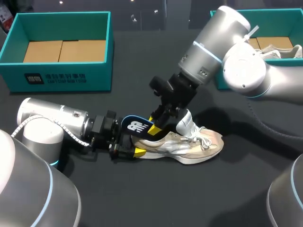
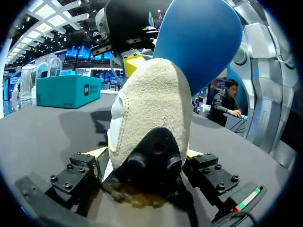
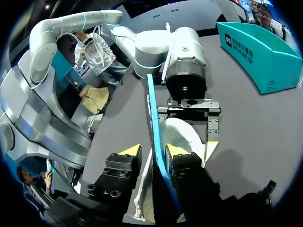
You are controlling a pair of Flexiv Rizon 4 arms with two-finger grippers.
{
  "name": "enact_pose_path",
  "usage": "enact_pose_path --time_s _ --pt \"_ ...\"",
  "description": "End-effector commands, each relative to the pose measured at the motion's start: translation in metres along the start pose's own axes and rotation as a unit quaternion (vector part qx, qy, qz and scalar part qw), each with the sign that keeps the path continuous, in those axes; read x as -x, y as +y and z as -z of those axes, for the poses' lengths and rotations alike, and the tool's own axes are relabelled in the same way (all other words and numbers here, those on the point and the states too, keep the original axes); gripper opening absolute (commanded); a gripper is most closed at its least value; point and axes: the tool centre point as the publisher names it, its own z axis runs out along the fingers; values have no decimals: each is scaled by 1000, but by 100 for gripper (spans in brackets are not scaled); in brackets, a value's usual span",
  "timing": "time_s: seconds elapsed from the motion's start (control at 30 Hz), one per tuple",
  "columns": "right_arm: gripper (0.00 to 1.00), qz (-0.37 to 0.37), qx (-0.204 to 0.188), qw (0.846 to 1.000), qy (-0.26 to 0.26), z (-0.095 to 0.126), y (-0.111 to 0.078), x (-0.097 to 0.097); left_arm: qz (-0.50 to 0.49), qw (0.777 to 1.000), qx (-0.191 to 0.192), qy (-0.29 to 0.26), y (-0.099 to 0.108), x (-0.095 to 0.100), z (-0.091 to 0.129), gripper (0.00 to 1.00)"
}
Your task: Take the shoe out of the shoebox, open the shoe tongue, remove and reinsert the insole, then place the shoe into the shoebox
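A pale grey and beige shoe [image 1: 189, 144] lies on its sole on the dark table, toe to the right. My left gripper [image 1: 132, 147] comes in low from the left and is shut on its heel [image 2: 151, 109], one yellow fingertip [image 2: 97, 152] pressed against each side. A blue insole [image 1: 137, 126] sticks up out of the heel opening. My right gripper [image 1: 157, 122] hangs over it from above. In the right wrist view the insole [image 3: 156, 142] stands edge-on between the right gripper's [image 3: 151, 153] fingers. One finger [image 3: 177, 156] touches it and the other stands apart, so that gripper is open.
A teal shoebox [image 1: 61, 78] with a bare cardboard floor stands at the back left. A second teal box [image 1: 222, 80] at the back right holds another shoe [image 1: 289, 51]. My right arm reaches across in front of that box.
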Motion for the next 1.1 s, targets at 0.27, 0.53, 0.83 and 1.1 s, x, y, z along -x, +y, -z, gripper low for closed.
enact_pose_path --time_s 0.27,0.53,0.83,1.1 --pt "0 14 -3 1000 1 -7 6 0 0 1000 0 0 3 3 -3 0" --pt "0 43 -11 999 -16 0 30 -9 0 1000 0 0 3 3 -3 0" --pt "0 52 -51 995 -65 6 50 -22 0 1000 0 0 3 3 -3 0" --pt "0 52 -51 995 -65 6 50 -22 0 1000 0 0 3 3 -3 0"
